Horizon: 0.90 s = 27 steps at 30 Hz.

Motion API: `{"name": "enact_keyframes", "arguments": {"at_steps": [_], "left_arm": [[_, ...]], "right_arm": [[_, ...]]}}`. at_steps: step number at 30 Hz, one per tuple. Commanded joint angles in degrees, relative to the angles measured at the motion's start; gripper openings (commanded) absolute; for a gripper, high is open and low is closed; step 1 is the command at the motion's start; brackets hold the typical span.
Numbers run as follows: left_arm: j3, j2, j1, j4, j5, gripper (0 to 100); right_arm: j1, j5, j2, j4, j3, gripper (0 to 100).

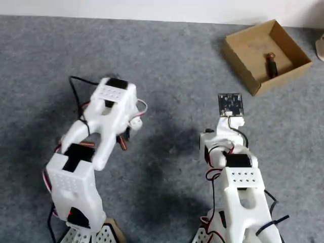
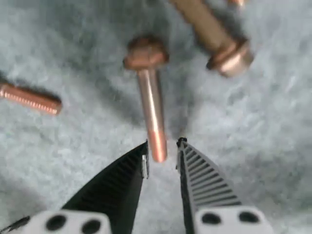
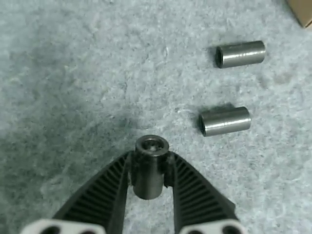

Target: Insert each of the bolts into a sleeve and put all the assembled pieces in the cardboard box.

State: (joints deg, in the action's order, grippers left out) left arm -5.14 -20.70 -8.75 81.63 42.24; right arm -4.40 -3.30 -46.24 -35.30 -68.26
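One smooth sleeve [image 3: 148, 170] tight in right gripper [image 3: 149, 158]; left gripper [image 2: 163, 146] apart, perhaps astride bolt [image 2: 149, 100].

Table [image 1: 167, 66] covered in grey, felt-like fabric, fibres matted and uneven close up. Pale strip [image 1: 152, 7] runs along its far edge. Small whitish object [image 1: 320, 48] at the high view's right border, cut off, not identifiable.

Cardboard box [image 1: 238, 48]: open, upper right of high view, holding one assembled piece [image 1: 272, 65].
Bolts, copper-coloured, lying on grey counter [image 2: 268, 146]: first bolt [image 2: 148, 97], flanged hex head, shank tip between fingertips of left hand [image 2: 162, 146]; second bolt [image 2: 214, 34]; third bolt [image 2: 31, 99], threaded shank showing.
Sleeves, dark steel: upright sleeve [image 3: 150, 175], clamped in right hand [image 3: 150, 161]; nearer lying sleeve [image 3: 225, 121] and farther lying sleeve [image 3: 241, 53], parallel, apart.
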Motion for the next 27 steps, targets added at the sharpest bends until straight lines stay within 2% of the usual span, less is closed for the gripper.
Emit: {"name": "enact_keyframes", "arguments": {"at_steps": [1, 5, 10, 17, 22, 27], "left_arm": [[0.8, 1.0, 0.1, 2.2, -0.4, 11], [-2.4, 1.0, 0.4, 1.6, -0.8, 11], [-5.1, 1.0, 2.4, -4.4, -0.5, 11], [-3.1, 1.0, 5.3, -4.4, -1.0, 11], [-1.3, 1.1, 5.7, -4.4, -5.7, 11], [0.0, 1.0, 5.8, -4.8, -6.2, 11]], "right_arm": [[-0.5, -0.1, -1.3, 1.5, 0.3, 0.5], [-0.5, -0.1, -1.3, 1.5, 0.3, 0.5], [-0.5, -1.9, -1.3, 1.5, -1.0, 0.5], [-0.5, -2.3, -1.3, 3.0, -1.2, 0.5], [-0.5, -2.4, -1.3, 3.0, -1.2, 0.5], [-0.5, -2.4, -1.3, 3.0, -1.3, 0.5]]}}
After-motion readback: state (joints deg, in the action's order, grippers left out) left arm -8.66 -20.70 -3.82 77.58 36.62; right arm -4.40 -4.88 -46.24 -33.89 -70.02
